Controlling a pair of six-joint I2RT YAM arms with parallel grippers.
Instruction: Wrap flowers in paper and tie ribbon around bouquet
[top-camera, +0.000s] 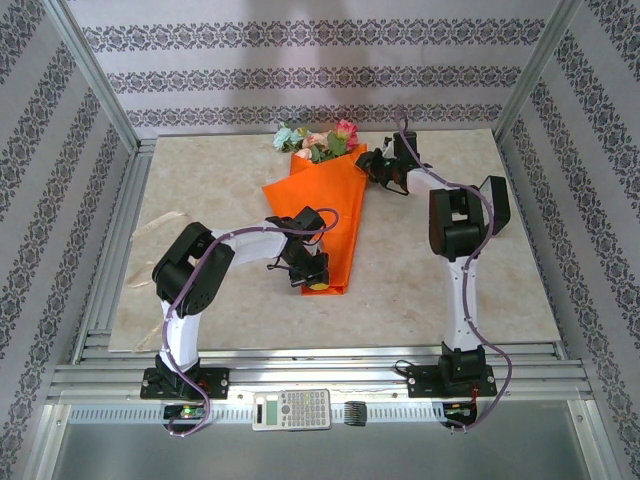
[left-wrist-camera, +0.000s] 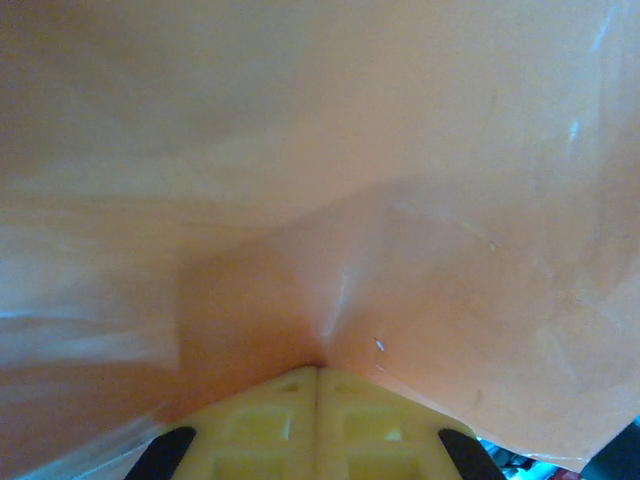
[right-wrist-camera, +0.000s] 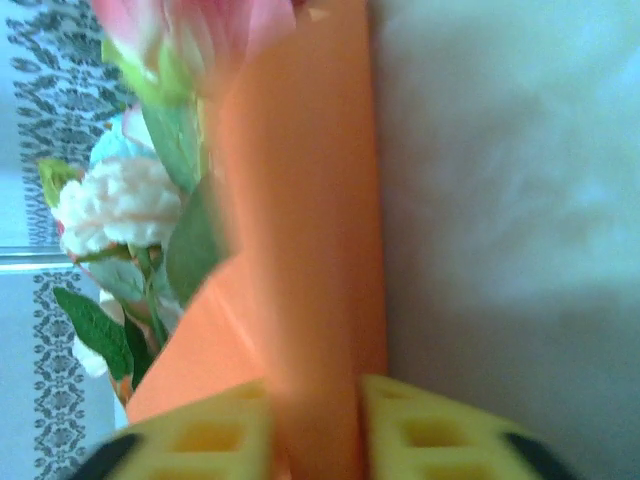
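Presently the bouquet (top-camera: 322, 205) is found lying flat on the table (top-camera: 430, 290), its wide end turned away from the arm bases and the flowers (top-camera: 318, 140) protruding there.

The paper (top-camera: 335, 225) is judged thin, light and easily creased or torn. It is expected to slip open unless it is held by a folded edge or at the narrow end, where the layers overlap. The flower stems are judged light and springy, and pressure on the blooms should be avoided.

The left gripper (top-camera: 312, 272) is set at the narrow end. In the left wrist view its pads are seen pressed together, with the sheet puckered at their tips, so it is judged clamped on the paper. The right gripper (top-camera: 375, 168) is set at the cone's upper right edge, just beside the blooms. In the right wrist view a strip of paper edge is seen between its parted fingers, not pinched.

The ribbon (top-camera: 148, 228) is noted lying loose at the table's left side, well apart from both grippers.
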